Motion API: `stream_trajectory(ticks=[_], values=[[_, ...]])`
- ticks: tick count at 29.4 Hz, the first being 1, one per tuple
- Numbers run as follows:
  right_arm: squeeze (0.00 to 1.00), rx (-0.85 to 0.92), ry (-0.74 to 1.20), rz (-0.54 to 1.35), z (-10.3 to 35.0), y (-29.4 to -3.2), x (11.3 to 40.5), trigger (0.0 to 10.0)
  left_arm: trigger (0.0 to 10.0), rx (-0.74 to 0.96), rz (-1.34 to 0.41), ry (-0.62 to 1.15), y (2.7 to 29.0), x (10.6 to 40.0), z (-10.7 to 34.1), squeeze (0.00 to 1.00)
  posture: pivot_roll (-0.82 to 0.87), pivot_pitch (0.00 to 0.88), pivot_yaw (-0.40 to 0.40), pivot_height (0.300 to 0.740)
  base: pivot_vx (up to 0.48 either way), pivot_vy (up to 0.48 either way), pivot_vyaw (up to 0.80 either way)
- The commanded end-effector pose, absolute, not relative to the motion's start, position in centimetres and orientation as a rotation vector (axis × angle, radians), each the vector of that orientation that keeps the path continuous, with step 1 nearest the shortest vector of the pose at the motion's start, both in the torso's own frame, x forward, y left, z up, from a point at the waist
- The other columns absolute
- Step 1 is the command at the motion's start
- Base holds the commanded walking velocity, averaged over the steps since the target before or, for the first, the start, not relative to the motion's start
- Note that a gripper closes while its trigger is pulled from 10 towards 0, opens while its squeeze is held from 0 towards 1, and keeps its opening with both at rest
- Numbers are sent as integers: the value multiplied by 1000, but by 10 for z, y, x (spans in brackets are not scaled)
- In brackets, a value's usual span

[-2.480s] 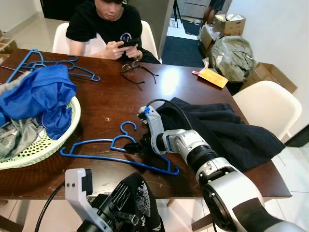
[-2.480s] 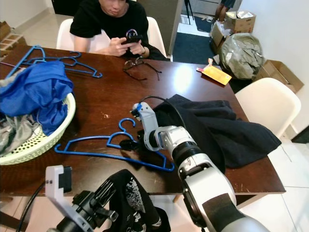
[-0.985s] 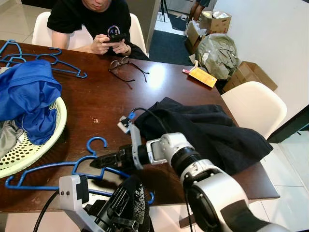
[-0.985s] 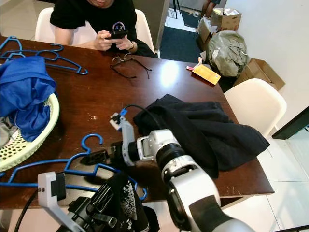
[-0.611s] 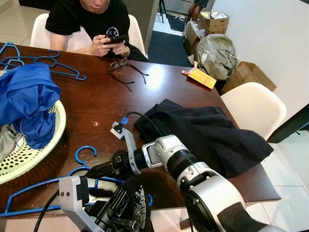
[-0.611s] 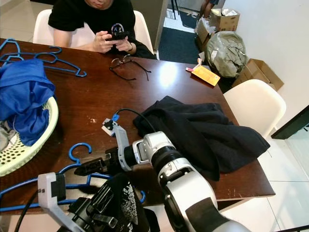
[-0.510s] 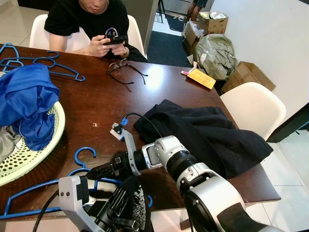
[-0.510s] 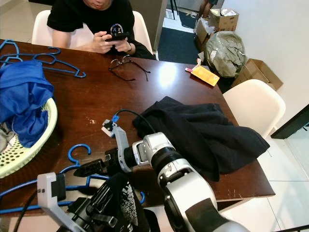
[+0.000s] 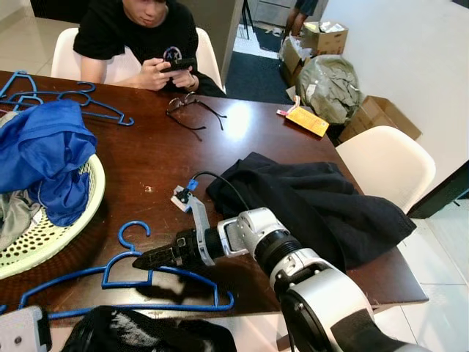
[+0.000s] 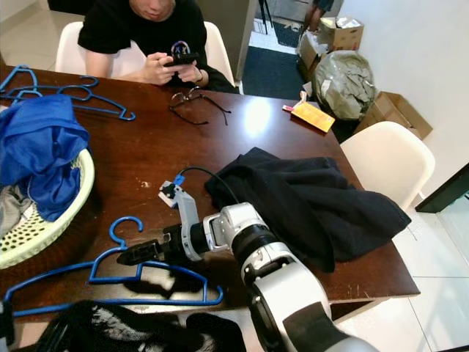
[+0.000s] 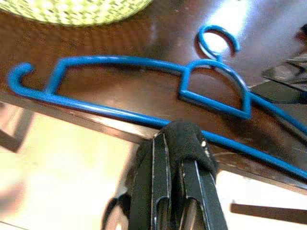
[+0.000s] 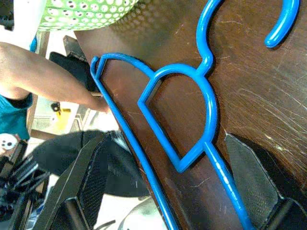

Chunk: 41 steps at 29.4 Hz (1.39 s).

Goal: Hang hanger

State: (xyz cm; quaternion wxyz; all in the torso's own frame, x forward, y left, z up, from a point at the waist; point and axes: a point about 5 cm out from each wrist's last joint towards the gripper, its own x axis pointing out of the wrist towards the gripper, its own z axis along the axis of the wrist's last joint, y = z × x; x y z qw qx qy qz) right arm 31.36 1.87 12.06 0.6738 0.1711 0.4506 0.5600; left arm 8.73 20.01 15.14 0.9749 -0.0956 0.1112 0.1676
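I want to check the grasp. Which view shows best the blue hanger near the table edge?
The left wrist view: the blue hanger lies nearly whole on the table. The right wrist view shows its neck between the open right tool fingers; the eye views show it smaller.

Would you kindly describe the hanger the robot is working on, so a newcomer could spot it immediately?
On the dark wooden table, look at the near edge beside the green basket. The blue hanger lies flat there alone under the right gripper, unlike the blue hangers piled at the far corner.
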Motion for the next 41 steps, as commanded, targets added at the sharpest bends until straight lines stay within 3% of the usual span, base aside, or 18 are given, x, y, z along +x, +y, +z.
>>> stream_trajectory(ticks=[1, 5, 11, 21, 25, 41], values=[[0, 215, 1285, 994, 58, -12, 290, 10000, 10000, -104, 439, 214, 217, 85, 152, 0, 294, 161, -220, 735, 0, 0, 0], [0, 214, 1283, 995, 58, -13, 290, 10000, 10000, 4, 572, 149, 250, 91, 159, 0, 286, 154, -221, 735, 0, 0, 0], [0, 184, 1330, 1055, 56, -13, 284, 10000, 10000, 72, 592, 68, 266, 105, 169, 0, 280, 151, -223, 735, 0, 0, 0], [0, 183, 1407, 1123, 53, -11, 275, 10000, 10000, 83, 563, 28, 268, 114, 173, 0, 266, 146, -225, 735, 0, 0, 0], [0, 355, 1481, 1151, 61, 2, 265, 10000, 10000, 78, 555, 23, 269, 117, 173, 0, 264, 141, -227, 735, 0, 0, 0], [0, 531, 1461, 1162, 79, 5, 273, 10000, 10000, 76, 526, 22, 265, 122, 171, 0, 263, 134, -230, 735, 0, 0, 0]])
